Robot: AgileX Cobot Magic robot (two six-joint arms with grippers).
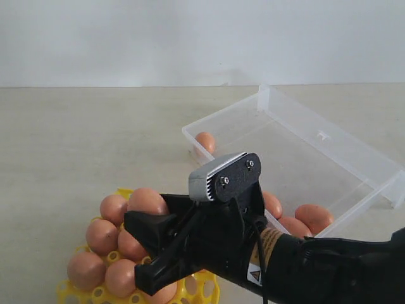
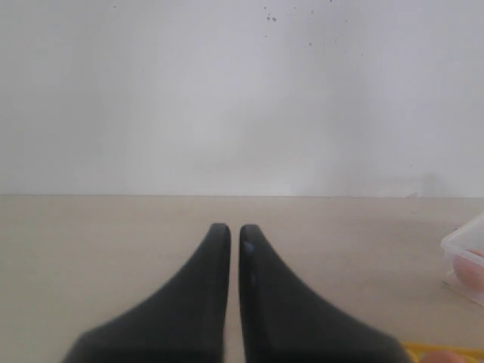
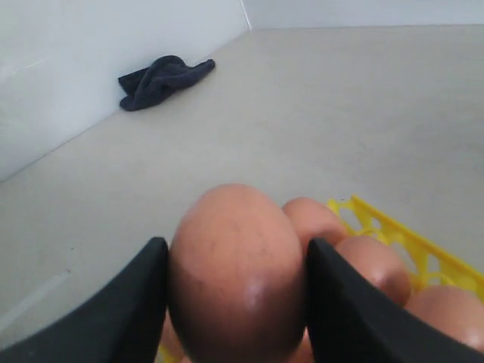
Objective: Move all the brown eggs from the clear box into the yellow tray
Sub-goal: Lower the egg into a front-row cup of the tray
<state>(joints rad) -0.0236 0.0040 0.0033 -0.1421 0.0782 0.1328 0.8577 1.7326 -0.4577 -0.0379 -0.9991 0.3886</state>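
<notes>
Now | right gripper (image 3: 236, 249) level above yellow tray (image 3: 389, 227) | clasping brown egg (image 3: 234, 287)

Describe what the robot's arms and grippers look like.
The right gripper is matte black, with two broad fingers tapering to blunt tips. A silver-grey ribbed housing with a black screwed plate tops its wrist, beside a black cable and a white warning label. The left gripper has matching curved black fingers.

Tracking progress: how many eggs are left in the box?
4 eggs: one in the box's far corner, three clustered at its near end by the arm. The arm may hide more.
</notes>
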